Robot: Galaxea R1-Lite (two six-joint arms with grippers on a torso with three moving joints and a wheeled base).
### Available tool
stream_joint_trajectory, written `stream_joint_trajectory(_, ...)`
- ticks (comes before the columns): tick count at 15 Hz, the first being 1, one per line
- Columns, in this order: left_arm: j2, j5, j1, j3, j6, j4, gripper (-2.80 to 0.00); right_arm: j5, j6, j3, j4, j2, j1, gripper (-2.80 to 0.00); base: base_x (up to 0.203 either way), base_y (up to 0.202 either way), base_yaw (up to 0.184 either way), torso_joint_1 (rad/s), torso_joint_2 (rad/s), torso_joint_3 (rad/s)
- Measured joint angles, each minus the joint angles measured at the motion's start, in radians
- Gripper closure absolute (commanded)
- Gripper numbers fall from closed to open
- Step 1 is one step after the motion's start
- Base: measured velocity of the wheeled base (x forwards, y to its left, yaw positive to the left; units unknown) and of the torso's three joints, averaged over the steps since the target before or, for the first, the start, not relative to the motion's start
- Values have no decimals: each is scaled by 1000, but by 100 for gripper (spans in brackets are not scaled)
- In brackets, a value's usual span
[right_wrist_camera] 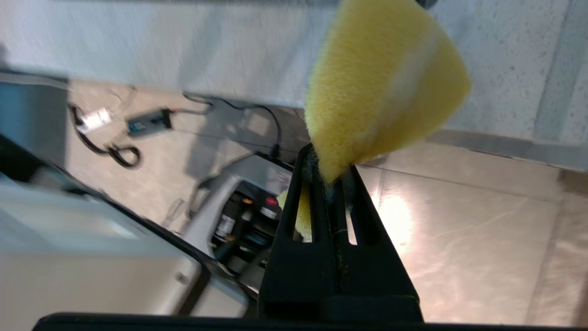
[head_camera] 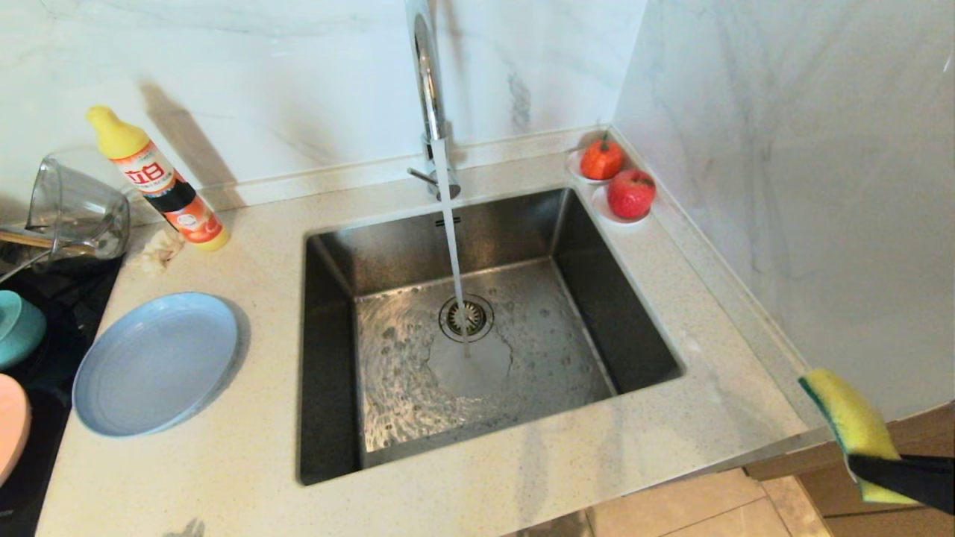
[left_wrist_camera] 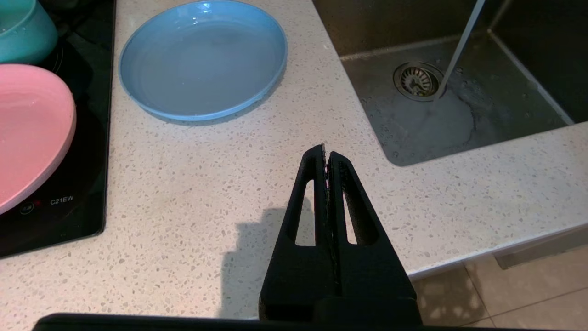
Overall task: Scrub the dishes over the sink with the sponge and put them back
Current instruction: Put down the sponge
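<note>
A speckled stone table (head_camera: pixel 522 477) surrounds the sink (head_camera: pixel 642 313), faucet running. The right end effector (head_camera: pixel 858 459) pinches the sponge (head_camera: pixel 847 414) off the table's right edge; the left end effector (left_wrist_camera: pixel 326 154) hovers closed, empty. Next: fetch the grey-blue plate (head_camera: pixel 157 362).

plates: 2, grey-blue plate (head_camera: pixel 155 363) and pink plate (head_camera: pixel 11 429), left | teal bowl (head_camera: pixel 16 326): 1, far left | sponge (head_camera: pixel 855 429): 1, near right | sink (head_camera: pixel 477 224): 1 | soap bottle (head_camera: pixel 160 181): 1 | glass jug (head_camera: pixel 74 205): 1 | red fruits (head_camera: pixel 630 192): 2, far right corner
</note>
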Motion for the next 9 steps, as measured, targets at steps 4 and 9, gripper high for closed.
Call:
stream_joint_trajectory(4, 0, 0, 0, 0, 0, 0, 0, 65, -161, 166, -84, -123, -79, 0, 0, 0, 0, 0, 0, 0)
stream_joint_trajectory(9, 0, 0, 0, 0, 0, 0, 0, 287, -242, 316, -100, -272, -183, 0, 0, 0, 0, 0, 0, 0)
